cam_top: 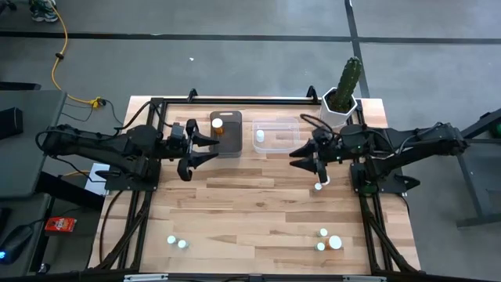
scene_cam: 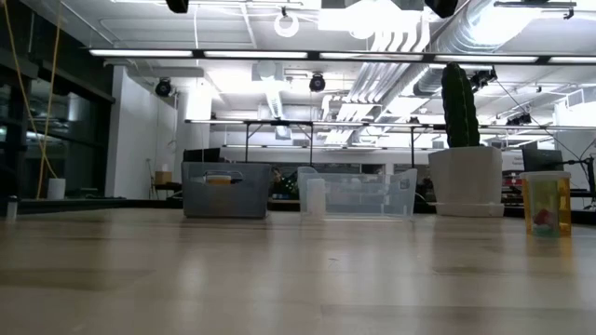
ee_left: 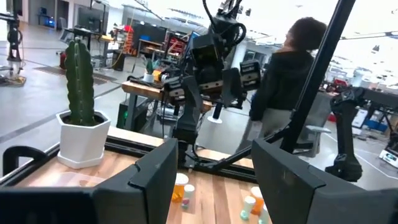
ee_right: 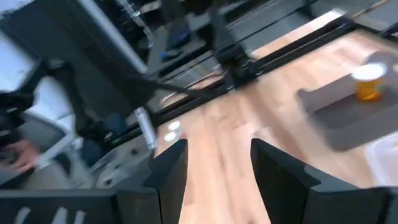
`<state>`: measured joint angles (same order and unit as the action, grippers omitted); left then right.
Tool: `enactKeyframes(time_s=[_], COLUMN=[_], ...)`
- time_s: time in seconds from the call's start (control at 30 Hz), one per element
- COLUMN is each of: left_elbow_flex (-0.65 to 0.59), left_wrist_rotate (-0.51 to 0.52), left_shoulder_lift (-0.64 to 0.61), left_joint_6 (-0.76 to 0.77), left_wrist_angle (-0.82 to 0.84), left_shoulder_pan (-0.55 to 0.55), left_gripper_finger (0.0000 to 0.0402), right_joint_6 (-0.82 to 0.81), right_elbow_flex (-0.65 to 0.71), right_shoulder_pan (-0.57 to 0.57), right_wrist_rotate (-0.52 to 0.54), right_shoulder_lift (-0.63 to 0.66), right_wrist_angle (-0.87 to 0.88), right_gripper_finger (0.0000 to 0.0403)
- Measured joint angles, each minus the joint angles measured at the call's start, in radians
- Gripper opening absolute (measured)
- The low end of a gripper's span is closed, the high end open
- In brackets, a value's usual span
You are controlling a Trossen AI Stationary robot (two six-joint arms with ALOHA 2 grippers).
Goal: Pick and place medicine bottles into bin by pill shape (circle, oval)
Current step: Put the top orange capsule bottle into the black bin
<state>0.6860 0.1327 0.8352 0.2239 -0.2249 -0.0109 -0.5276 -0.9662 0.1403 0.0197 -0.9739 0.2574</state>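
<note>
One small white-capped bottle stands on the table just below the right gripper, whose fingers are spread with nothing between them. Left gripper is spread and empty too, right beside the grey bin. My worry: the bottle's tiny, so an off-centre descent probably tips it.

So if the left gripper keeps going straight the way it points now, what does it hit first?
Probably nothing on the table: the open left gripper points across at the right gripper, which faces it. Height is unclear, but the gap between them looks free.
</note>
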Motion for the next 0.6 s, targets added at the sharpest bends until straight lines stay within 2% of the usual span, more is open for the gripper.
enactKeyframes(time_s=[0.07, 0.13, 0.27, 0.33, 0.43, 0.6], left_elbow_flex=[0.000, 0.000, 0.000, 0.000, 0.000, 0.000], left_wrist_rotate=[0.003, 0.003, 0.004, 0.005, 0.007, 0.009], left_shoulder_lift=[0.003, 0.005, 0.004, 0.005, 0.004, 0.004], left_joint_6=[0.000, 0.000, -0.003, -0.017, -0.026, -0.025], left_wrist_angle=[0.001, 0.007, 0.023, 0.030, 0.030, 0.053], left_shoulder_pan=[0.000, 0.000, -0.001, -0.002, -0.002, -0.002], left_gripper_finger=[0.0195, 0.0195, 0.0195, 0.0195, 0.0195, 0.0195], right_joint_6=[-0.024, -0.033, -0.080, -0.154, -0.362, -0.810], right_elbow_flex=[-0.019, -0.052, -0.160, -0.208, -0.231, -0.200], right_shoulder_pan=[0.015, 0.034, 0.060, 0.069, 0.082, 0.122], right_wrist_rotate=[-0.015, 0.013, 0.106, 0.142, 0.141, 0.115], right_shoulder_lift=[-0.019, -0.042, -0.108, -0.140, -0.176, -0.218], right_wrist_angle=[0.021, 0.094, 0.399, 0.576, 0.805, 0.984], right_gripper_finger=[0.0169, 0.0170, 0.0169, 0.0169, 0.0169, 0.0169])
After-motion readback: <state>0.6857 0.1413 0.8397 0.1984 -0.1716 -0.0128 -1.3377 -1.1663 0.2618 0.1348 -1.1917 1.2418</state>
